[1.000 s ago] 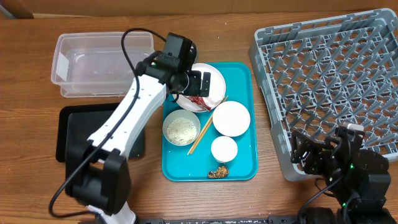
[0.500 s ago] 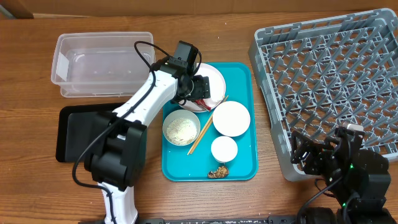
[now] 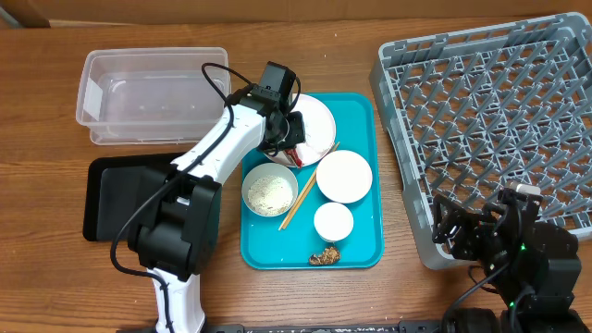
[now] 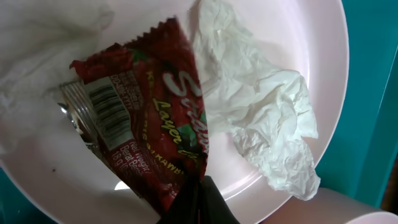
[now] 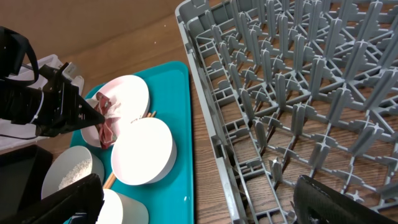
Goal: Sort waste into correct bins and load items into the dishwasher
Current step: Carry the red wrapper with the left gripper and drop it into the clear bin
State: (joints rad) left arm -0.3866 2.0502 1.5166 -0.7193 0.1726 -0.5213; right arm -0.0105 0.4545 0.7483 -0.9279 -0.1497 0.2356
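Barely started: right gripper [image 3: 458, 222] gapes wide, holding nothing, at the rack's [image 3: 490, 111] 7 o'clock corner. Cup [image 3: 333, 222], bowls [image 3: 344, 176], chopsticks [image 3: 301, 199] sit on the teal tray [image 3: 365, 254]; black tray [image 3: 116, 199] at 9 and tub [image 3: 153, 97] at 10 look unfilled. Left gripper [image 4: 196, 199] pinches the red packet [image 4: 155, 124] tight, on the plate [image 4: 298, 37] at 12, napkin [image 4: 261, 118] beside.

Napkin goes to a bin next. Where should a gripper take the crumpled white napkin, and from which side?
Probably pinch a raised fold of the crumpled white napkin, straight down from above: it lies loose and bunched on the round white plate. Stay clear of the red snack packet beside it, held by the left gripper.
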